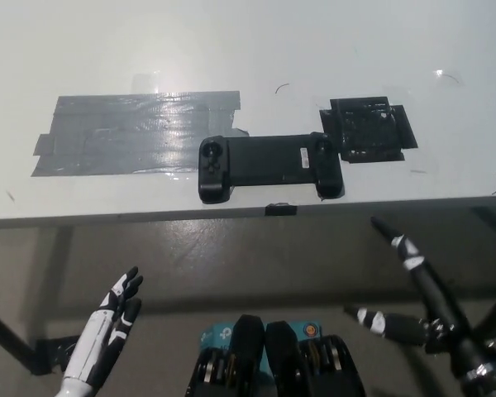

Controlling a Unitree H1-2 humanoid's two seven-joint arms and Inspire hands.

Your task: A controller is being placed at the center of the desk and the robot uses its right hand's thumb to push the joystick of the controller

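L hand (107,331) low at left, below the desk (314,50) edge, fingers apart, holding nothing. Controller (269,165) flat near desk's front edge, about mid — grey tape (132,132) to its left, black patch (368,128) to its right. R hand (413,289) low at right, off the desk — fingers spread, empty.

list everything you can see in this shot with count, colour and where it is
controller: 1, black, lying flat near the front edge of the desk, about centre
grey tape patch: 1, silver-grey, on the desk left of the controller
black tape patch: 1, black, on the desk right of the controller
small clip: 1, black, on the desk's front edge below the controller
desk: 1, white, fills the upper picture
left hand: 1, white, lower left, below the desk edge, resting
right hand: 1, black, lower right, fingers spread, short of the desk
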